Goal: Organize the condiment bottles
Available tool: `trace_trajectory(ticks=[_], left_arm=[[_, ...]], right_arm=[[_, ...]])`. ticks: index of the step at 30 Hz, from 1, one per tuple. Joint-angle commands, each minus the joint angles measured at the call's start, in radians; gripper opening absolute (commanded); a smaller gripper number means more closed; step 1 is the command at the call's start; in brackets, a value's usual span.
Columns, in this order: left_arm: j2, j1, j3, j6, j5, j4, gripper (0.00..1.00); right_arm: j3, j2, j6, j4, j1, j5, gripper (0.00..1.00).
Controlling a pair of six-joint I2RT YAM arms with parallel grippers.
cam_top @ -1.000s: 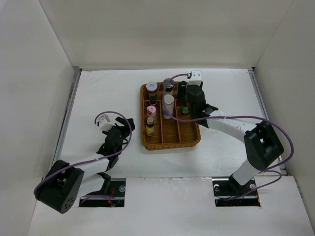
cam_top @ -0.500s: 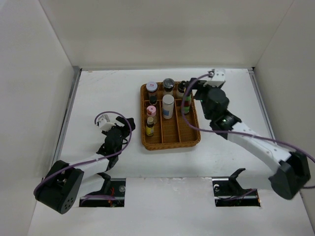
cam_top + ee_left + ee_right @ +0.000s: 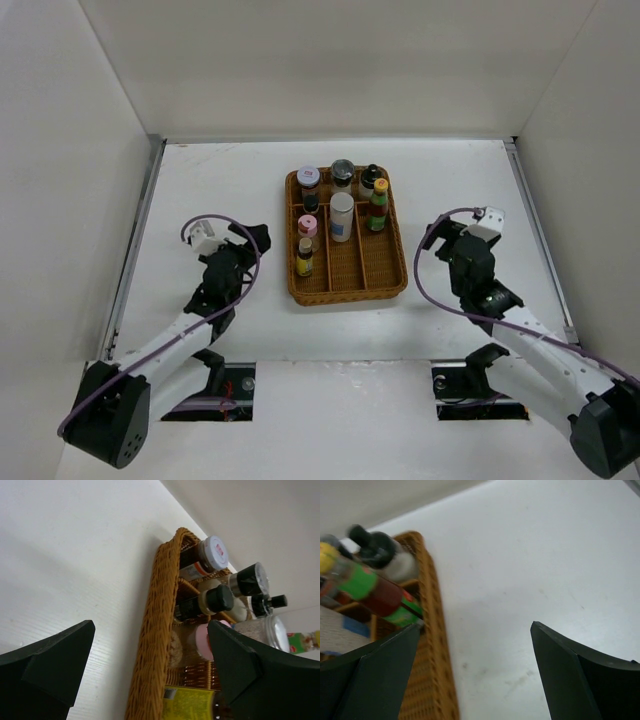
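Note:
The condiment bottles stand in the wicker tray [image 3: 396,285]. Among them are a tall white shaker [image 3: 342,216], a yellow-capped bottle [image 3: 379,205] with a green label, a pink-capped one [image 3: 308,228] and a yellow-labelled dark bottle [image 3: 304,257]. My left gripper [image 3: 250,240] is open and empty just left of the tray. Its wrist view looks along the tray wall [image 3: 150,630] at the pink cap [image 3: 200,641] and a white-lidded jar [image 3: 212,552]. My right gripper [image 3: 437,236] is open and empty to the right of the tray. Its view shows the yellow-capped bottle [image 3: 365,582] behind the rim [image 3: 432,630].
White walls close the table on the left, back and right. Both arm bases sit at the near edge, with purple cables looping over the arms. Bare table shows on either side of the tray.
My right arm has let go of the yellow-capped bottle in the tray's right column and drawn back toward the near right, jaws now wide. My left gripper has opened and risen a little.

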Motion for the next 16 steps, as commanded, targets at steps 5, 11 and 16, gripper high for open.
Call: trace_trajectory(ticks=[5,11,16], left_arm=[[-0.017,0.061,0.225,-0.013,0.073,-0.452,1.00],[-0.079,0.076,0.241,-0.009,0.093,-0.567,1.00],[-0.047,0.075,0.293,0.002,0.099,-0.632,1.00]], right_arm=[[0.052,0.016,0.155,-0.137,-0.067,-0.049,1.00],[0.055,0.045,0.183,-0.105,-0.059,-0.060,1.00],[0.070,0.062,0.221,-0.080,-0.041,-0.089,1.00]])
